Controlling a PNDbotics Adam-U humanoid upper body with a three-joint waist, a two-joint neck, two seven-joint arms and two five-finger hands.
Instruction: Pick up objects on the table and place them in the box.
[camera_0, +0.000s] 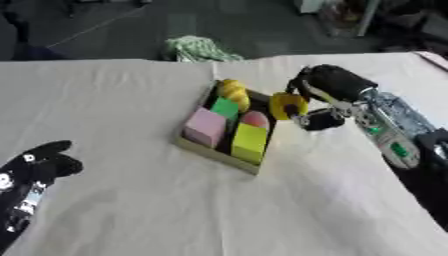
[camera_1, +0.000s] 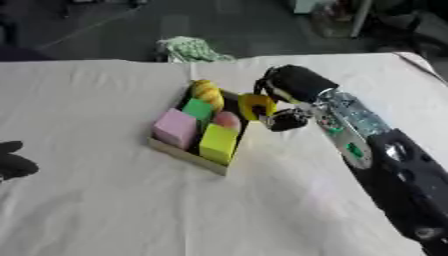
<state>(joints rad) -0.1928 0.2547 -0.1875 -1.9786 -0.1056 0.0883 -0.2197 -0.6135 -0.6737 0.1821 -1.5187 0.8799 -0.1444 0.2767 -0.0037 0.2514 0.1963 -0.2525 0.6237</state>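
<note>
Yellow rounded piece (camera_0: 287, 105) hanging right at the right-hand rim of the box (camera_0: 203, 150), pinched in the right hand (camera_0: 317, 119) — fingers curled round it, wrist coming in from the far right side. Holding it just above the rim rather than down inside, probably because the box is already crowded and needs a gap picked out first.

Sitting in the box already: pink block (camera_0: 205, 127) at the near left, yellow-green block (camera_0: 250, 142) at the near right, green block (camera_0: 225, 107) behind them, a pinkish rounded piece (camera_0: 255, 119) beside that, and a yellow lumpy thing (camera_0: 234, 93) at the far end — can't tell exactly what that one is. Packed side by side, touching, so not leaving much room. Looking like the only free slot is along the far right edge, right under where the held piece is hovering, which would explain approaching from that side.

Resting idle at the lower left: left hand (camera_0: 37, 167), fingers relaxed and holding nothing, well apart from the box — staying out of the way, by the look of it.

Lying on the floor beyond the far table edge: some green-and-white bundle (camera_0: 197, 49), not part of the job.

Nothing else loose showing on the white tablecloth (camera_0: 131, 210), so guessing this is the last piece. Main risk: catching the held piece on the rim or on the pinkish piece when lowering.
</note>
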